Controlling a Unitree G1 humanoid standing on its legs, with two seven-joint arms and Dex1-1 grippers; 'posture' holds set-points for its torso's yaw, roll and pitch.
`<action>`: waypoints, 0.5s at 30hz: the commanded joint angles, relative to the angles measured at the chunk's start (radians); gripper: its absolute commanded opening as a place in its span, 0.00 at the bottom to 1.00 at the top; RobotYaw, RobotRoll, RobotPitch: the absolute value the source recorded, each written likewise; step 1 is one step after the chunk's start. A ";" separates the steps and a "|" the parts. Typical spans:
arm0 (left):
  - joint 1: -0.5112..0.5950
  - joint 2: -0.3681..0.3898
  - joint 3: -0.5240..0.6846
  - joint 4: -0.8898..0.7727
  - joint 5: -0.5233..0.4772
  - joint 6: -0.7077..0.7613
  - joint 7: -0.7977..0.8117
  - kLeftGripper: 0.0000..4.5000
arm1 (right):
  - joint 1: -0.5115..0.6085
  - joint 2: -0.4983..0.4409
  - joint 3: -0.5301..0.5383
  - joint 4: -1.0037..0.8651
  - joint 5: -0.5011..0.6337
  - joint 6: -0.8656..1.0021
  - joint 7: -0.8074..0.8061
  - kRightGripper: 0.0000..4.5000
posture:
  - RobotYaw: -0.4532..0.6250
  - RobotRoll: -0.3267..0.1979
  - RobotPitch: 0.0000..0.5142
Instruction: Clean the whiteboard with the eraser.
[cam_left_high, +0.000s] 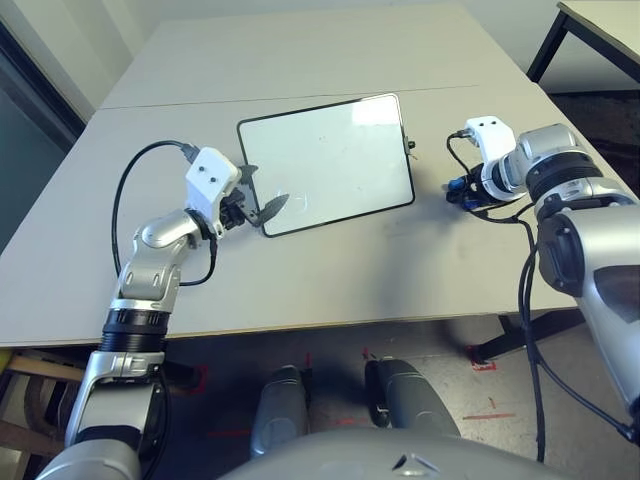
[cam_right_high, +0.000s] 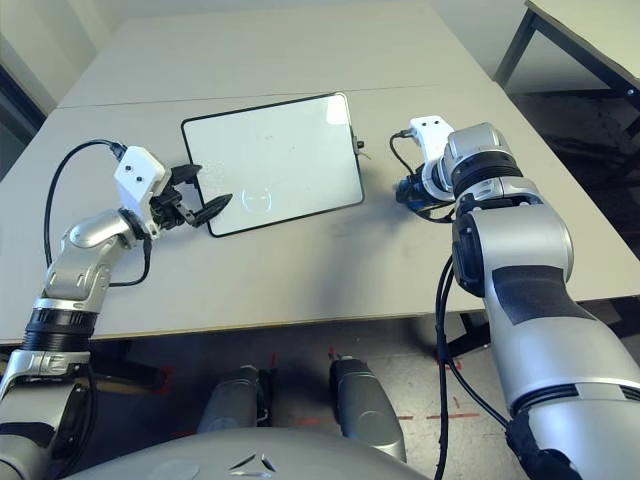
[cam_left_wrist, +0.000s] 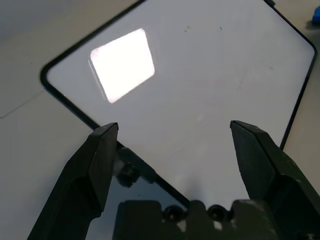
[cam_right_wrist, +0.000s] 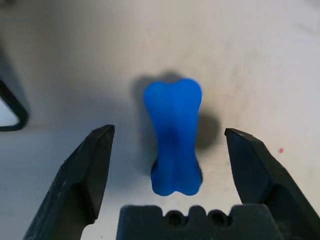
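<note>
Right gripper (cam_right_wrist: 167, 137): spread wide and pitched down at the table; nothing is pinched. In the head views it is seen at about 3 o'clock from the board, off its right edge.
Eraser (cam_right_wrist: 173, 135): a blue bone-shaped block lying on the table between the parted right fingers, clear of both; a gap is seen on each side. Its long axis runs along the direction the gripper points.
Left gripper (cam_left_high: 262, 194): also spread, with nothing gripped; it is held at the board's near-left corner, at roughly 8 o'clock from the board's centre. Contact with the frame cannot be told.
Whiteboard (cam_left_high: 330, 160): laid flat at the middle of the table, turned slightly, black frame, a small knob on its right side. The surface is seen as nearly clean, with only faint traces and a bright reflection.
Table (cam_left_high: 300, 60): pale grey, bearing board and eraser well apart from each other.
</note>
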 joint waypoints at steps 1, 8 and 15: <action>0.014 0.034 0.087 -0.048 -0.064 0.058 0.008 1.00 | -0.038 -0.050 0.005 -0.084 0.032 0.019 0.111 0.99 | 0.35 0.62 0.15; 0.059 0.105 0.257 -0.090 -0.153 0.159 0.033 1.00 | 0.166 -0.150 -0.108 -0.401 0.169 -0.130 0.195 0.99 | 0.38 0.62 0.16; -0.015 0.156 0.362 0.098 -0.143 0.159 0.120 1.00 | 0.452 -0.122 -0.313 -0.679 0.344 -0.352 0.150 0.99 | 0.35 0.62 0.19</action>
